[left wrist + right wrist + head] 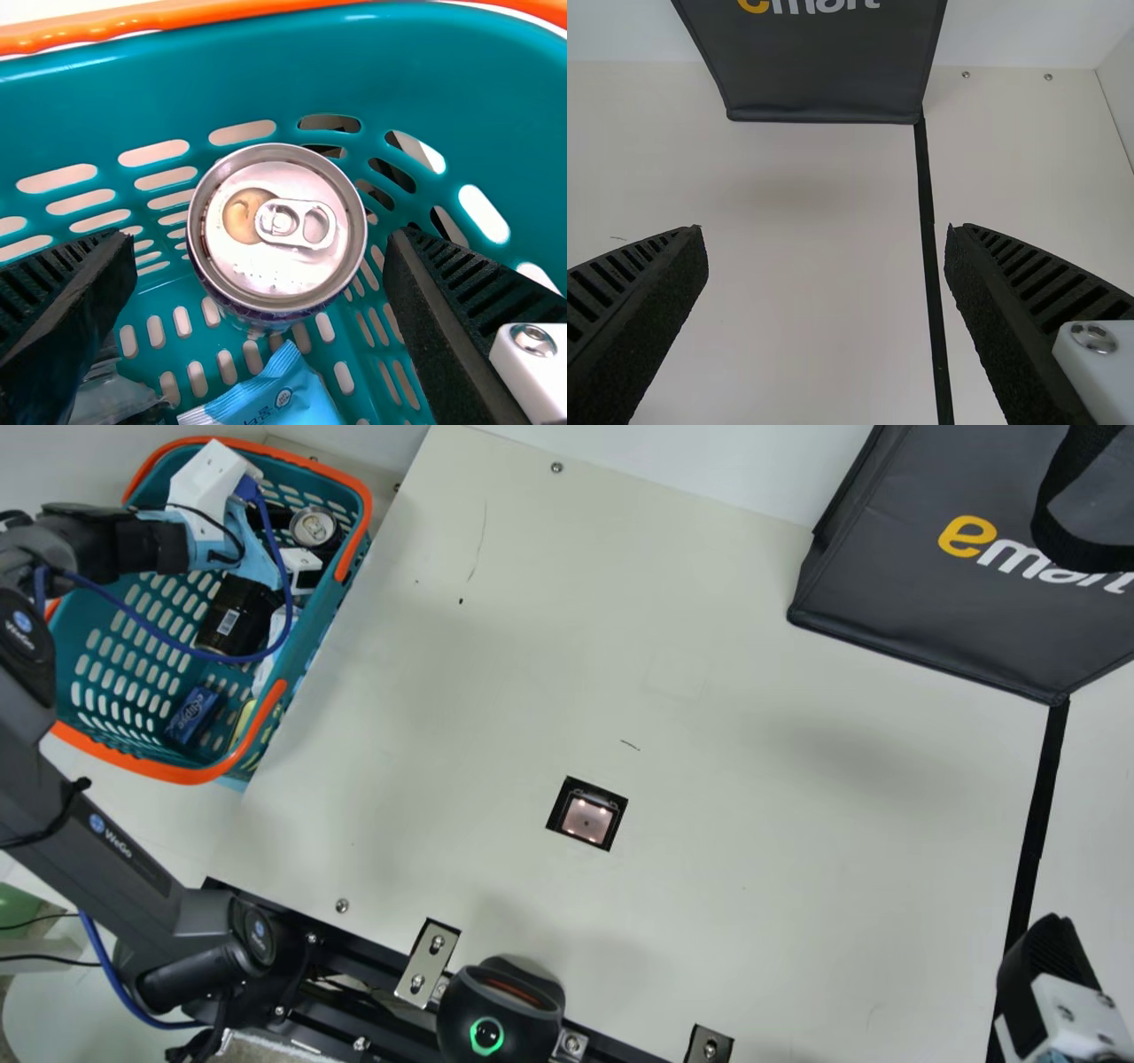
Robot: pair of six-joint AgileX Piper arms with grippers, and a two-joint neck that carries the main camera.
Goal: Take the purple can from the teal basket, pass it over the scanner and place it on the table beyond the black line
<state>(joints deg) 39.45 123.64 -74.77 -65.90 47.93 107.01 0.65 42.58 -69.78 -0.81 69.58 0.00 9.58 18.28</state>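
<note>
My left gripper (244, 547) is down inside the teal basket (357, 491), at its far right corner. A can (313, 527) with a silver top stands there beside it. In the left wrist view the can (276, 226) is upright, with a narrow band of purple side below its rim, and sits between the spread fingers of my left gripper (261, 248), apart from both. The square scanner window (586, 818) is lit in the table's middle. My right gripper (1050, 965) is near the black line (1035, 824); in its wrist view the right gripper (826, 237) is open and holds nothing.
Also in the basket are a black can (237, 615), a blue box (192, 715) and a light-blue packet (275, 394). A dark grey bag (921, 602) stands at the back right, by the line's far end. A black device (500, 1010) sits at the near edge.
</note>
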